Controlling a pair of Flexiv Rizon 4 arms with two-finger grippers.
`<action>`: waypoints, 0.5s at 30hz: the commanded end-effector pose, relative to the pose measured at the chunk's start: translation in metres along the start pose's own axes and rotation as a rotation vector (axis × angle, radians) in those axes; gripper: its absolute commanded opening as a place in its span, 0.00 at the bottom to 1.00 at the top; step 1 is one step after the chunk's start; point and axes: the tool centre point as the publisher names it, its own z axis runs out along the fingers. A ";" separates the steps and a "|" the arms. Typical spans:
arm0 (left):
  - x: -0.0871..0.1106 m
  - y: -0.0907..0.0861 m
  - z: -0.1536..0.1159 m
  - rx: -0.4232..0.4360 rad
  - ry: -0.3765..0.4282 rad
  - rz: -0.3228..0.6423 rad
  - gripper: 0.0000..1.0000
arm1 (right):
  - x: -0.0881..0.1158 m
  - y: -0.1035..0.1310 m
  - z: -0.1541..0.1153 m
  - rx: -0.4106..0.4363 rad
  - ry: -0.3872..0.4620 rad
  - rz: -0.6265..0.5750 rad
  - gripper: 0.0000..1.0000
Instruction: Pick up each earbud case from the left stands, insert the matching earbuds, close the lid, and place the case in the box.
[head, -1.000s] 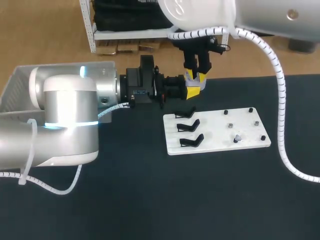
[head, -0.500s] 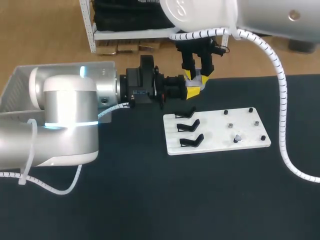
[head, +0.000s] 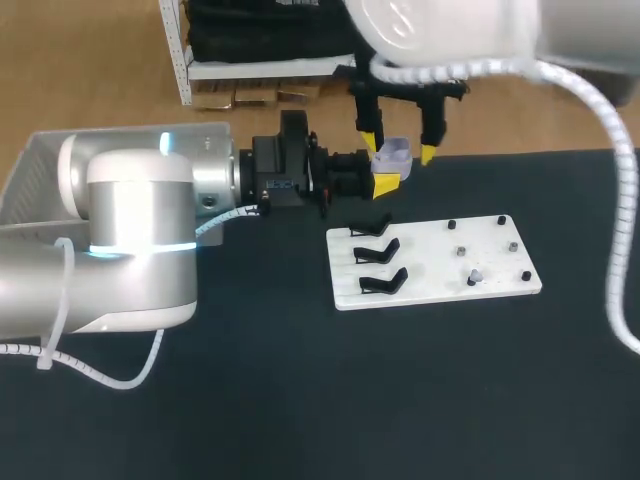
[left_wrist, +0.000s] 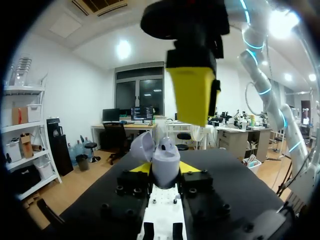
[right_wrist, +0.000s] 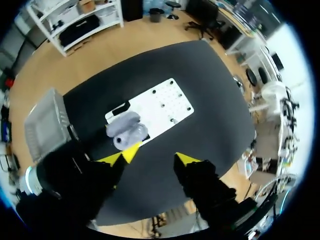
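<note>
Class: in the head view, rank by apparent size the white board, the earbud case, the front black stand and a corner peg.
1. white board
2-3. black stand and earbud case look alike; the case is raised nearer the camera, so unranked.
4. corner peg

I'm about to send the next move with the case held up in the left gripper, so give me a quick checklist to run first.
1. Grip: left gripper shut on the earbud case, both tips against it: ok.
2. Closure: lid stands open: not ok.
3. Earbuds seated: one pale piece shows in the opening; whether both are in, cannot tell.
4. Clearance: right gripper open, empty, above the case: ok.
5. Drop spot: box partly hidden by the left arm: cannot tell.
</note>
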 end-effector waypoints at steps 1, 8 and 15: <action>0.002 -0.002 0.001 -0.008 -0.009 0.005 0.00 | 0.018 -0.059 0.010 -0.221 -0.107 -0.071 1.00; 0.002 -0.002 0.001 -0.008 -0.009 0.005 0.00 | 0.027 -0.088 0.020 -0.243 -0.115 -0.104 1.00; 0.002 -0.002 0.001 -0.008 -0.009 0.005 0.00 | 0.036 -0.108 0.034 -0.262 -0.117 -0.104 1.00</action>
